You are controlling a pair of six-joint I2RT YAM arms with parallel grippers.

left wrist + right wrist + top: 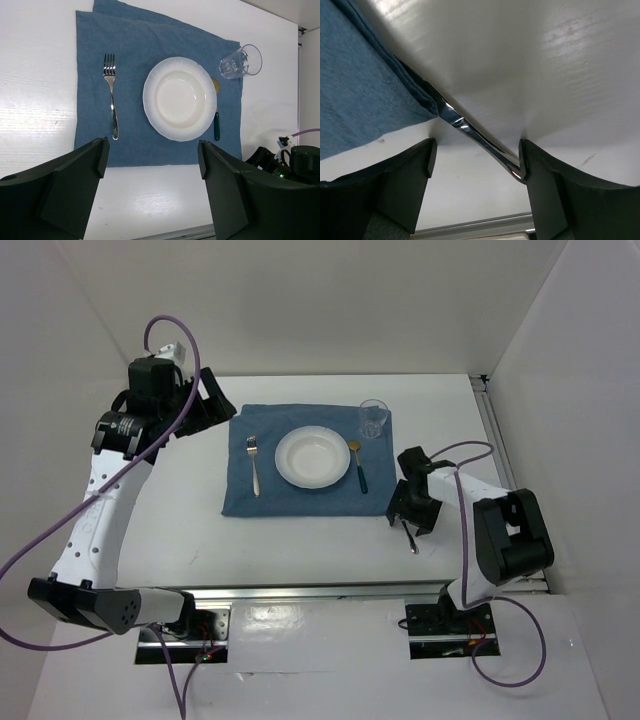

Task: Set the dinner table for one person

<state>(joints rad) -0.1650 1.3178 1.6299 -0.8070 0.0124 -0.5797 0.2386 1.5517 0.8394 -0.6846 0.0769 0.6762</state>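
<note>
White walls (350,310) box the dinner table (300,550); left claw (152,147) gapes empty, right claw (476,145) wide astride a knife (452,117)

The large flat white tabletop (300,550) looks smooth, faintly glossy. The blue rectangular cloth placemat (300,502) is matt.

bright even light | glare streaks on dinner table (30,115) | soft shadows

White dinner table (300,552) carries blue placemat (300,503); metal knife (463,125) at its right edge.
</note>
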